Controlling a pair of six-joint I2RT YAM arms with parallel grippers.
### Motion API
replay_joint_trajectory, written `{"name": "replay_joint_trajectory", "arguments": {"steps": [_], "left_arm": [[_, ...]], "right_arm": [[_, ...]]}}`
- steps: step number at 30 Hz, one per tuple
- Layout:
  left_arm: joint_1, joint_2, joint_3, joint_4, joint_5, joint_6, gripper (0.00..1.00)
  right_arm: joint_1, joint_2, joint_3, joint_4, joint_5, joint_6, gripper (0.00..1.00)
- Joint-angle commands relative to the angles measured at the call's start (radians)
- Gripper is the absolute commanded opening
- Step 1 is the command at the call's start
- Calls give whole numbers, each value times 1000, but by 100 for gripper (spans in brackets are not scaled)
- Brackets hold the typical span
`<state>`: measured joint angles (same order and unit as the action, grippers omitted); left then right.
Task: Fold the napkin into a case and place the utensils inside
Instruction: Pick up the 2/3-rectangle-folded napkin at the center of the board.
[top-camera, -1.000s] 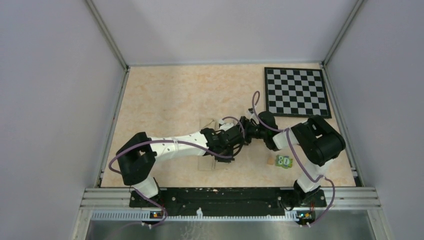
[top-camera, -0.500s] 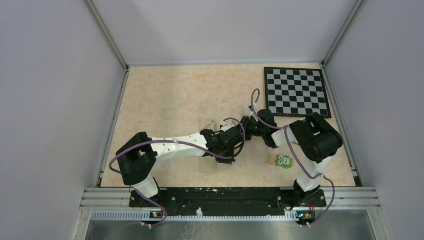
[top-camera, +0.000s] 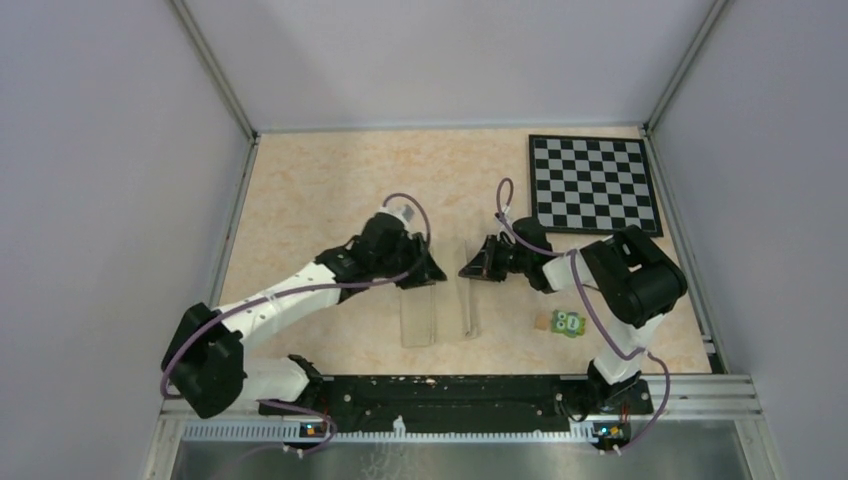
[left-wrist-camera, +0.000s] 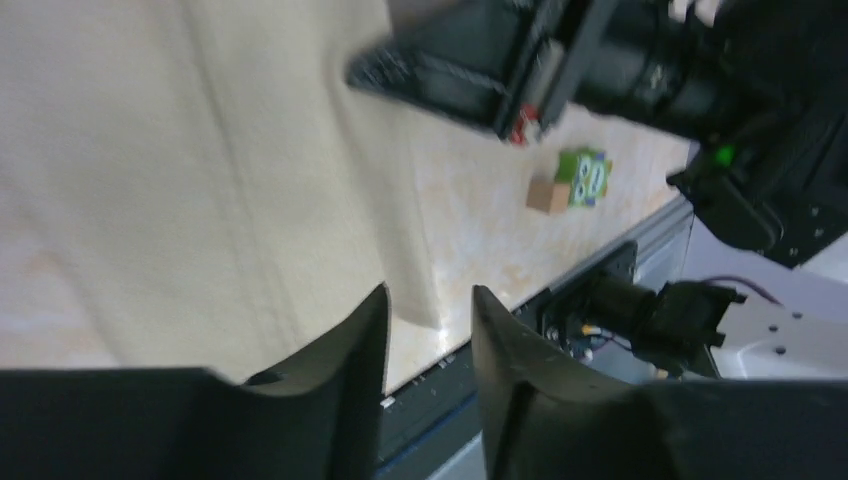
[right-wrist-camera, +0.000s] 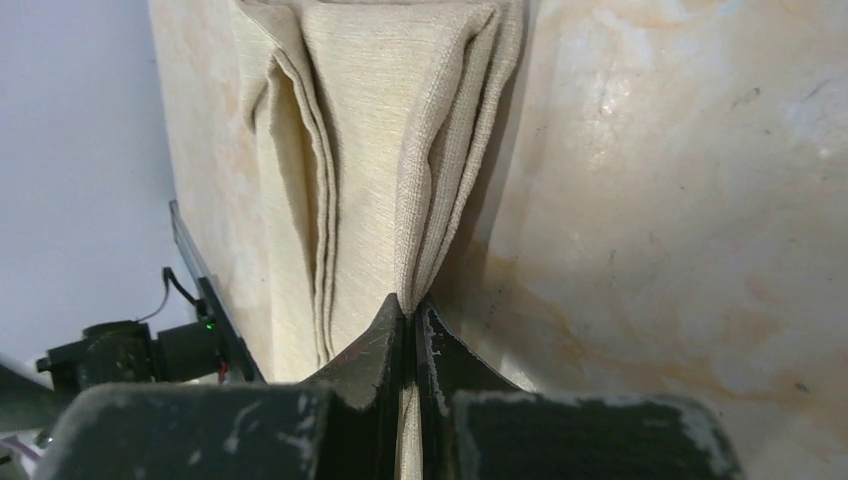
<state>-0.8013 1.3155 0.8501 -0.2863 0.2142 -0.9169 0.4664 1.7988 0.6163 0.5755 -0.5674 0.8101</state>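
The right hand is pressed together, pinching a raised fold of the napkin, which lies in pleats on the table between both arms. The left hand hovers over it, spread open and holding nothing.

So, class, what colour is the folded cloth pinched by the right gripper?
Plain beige-cream: the napkin shows best in the right wrist view.

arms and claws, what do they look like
Both the left arm and right arm have white links between bulky black joints, each trailed by a purple cable. The left claw has smooth black curved fingers; the right claw has dark fingers scuffed pale at the edges.
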Motion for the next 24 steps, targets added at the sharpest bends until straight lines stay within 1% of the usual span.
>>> {"name": "replay_joint_trajectory", "arguments": {"steps": [1,2,4,5,7,8,11,14,19,23,24], "left_arm": [[202,-34,-96,186,137,26,30],[241,-14,-104,206,165,34,22],[296,38,-114,270,219,47,11],[312,70,-110,303,235,60,7],[327,142,-78,312,249,95,2],[333,174,-74,340,263,101,0],[336,253,-89,439,275,98,0],[336,320,-95,445,220,100,0],[337,402,-121,470,194,87,0],[338,425,-157,515,203,80,0],[337,427,-167,538,211,74,0]], "right_arm": [[-5,-68,54,-93,41,-108,0],[-5,-73,59,-107,47,-115,0],[-4,-80,72,-138,56,-127,0],[-3,-82,80,-150,61,-132,0],[3,-85,96,-175,72,-143,0],[7,-87,105,-193,80,-150,0],[28,-102,129,-244,115,-171,0],[48,-123,163,-309,153,-191,0],[100,-144,236,-420,236,-226,0],[186,-151,324,-534,371,-241,0],[225,-149,349,-565,460,-224,0]]}}
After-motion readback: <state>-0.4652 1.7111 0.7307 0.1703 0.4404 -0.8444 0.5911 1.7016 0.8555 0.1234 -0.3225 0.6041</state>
